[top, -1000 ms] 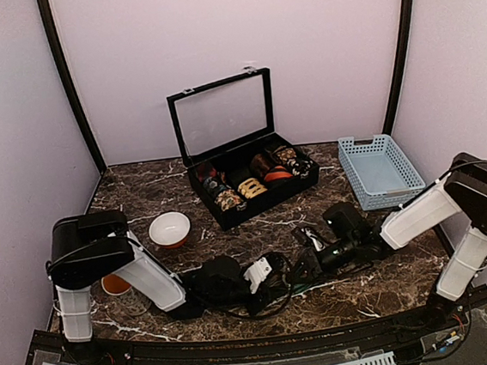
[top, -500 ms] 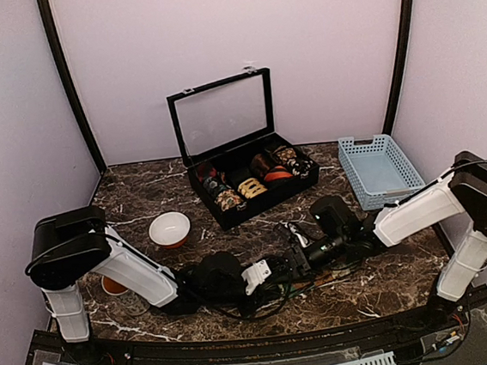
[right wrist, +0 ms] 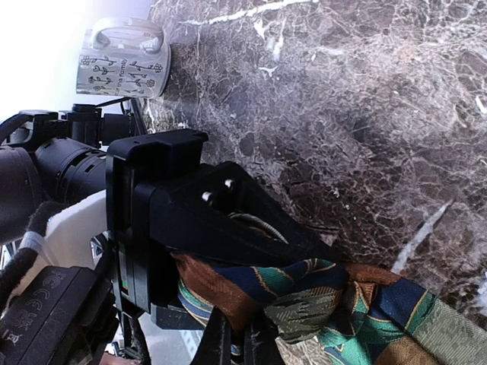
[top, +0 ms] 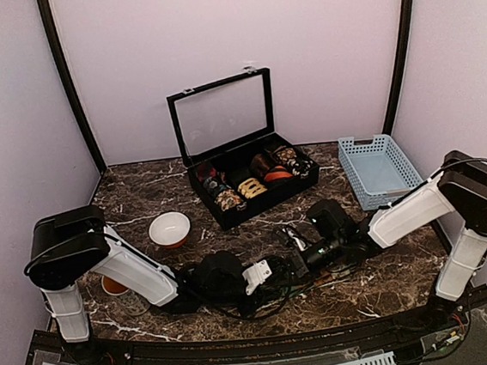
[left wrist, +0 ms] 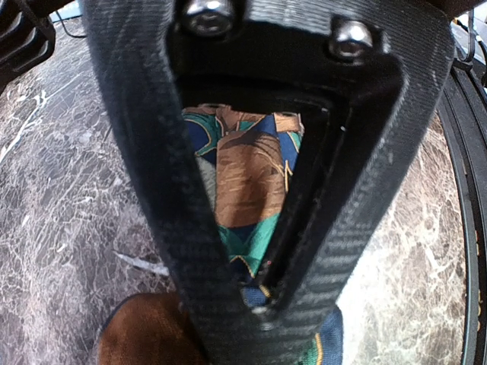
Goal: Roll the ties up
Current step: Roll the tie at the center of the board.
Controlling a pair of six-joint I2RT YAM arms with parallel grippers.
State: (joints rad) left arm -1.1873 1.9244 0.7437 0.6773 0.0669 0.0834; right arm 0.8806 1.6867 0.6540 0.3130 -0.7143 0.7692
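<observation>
**A:** ok where's the tie [left wrist: 247, 182] right now? The top view is just a pile of black arms to me.

**B:** It's down on the marble table [top: 142, 201], front and centre, right where the two arms meet. Brown, navy and teal patches. Both arms are stretched out low over the tabletop, and the grippers are nearly nose to nose.

**A:** is the left gripper [top: 268, 273] actually holding it?

**B:** Not right now. In its wrist view the fabric sits squarely between the two fingers, but not clamped. The right wrist view shows the same: the tie comes out of the left jaws and bunches up on the marble beside them.

**A:** and the right gripper [right wrist: 232, 342]?

**B:** Its jaws are pressed together at the edge of that bunched fabric. I can't tell if any cloth is caught between them, since the tips sit at the very bottom of the frame.

**A:** other stuff?

**B:** There's a black box [top: 254, 203] at the back with its lid up and fabric rolls inside. A blue basket [top: 352, 176] is on the right, a white bowl [top: 169, 228] on the left, and a patterned mug [right wrist: 122, 67] stands past the left arm.
</observation>
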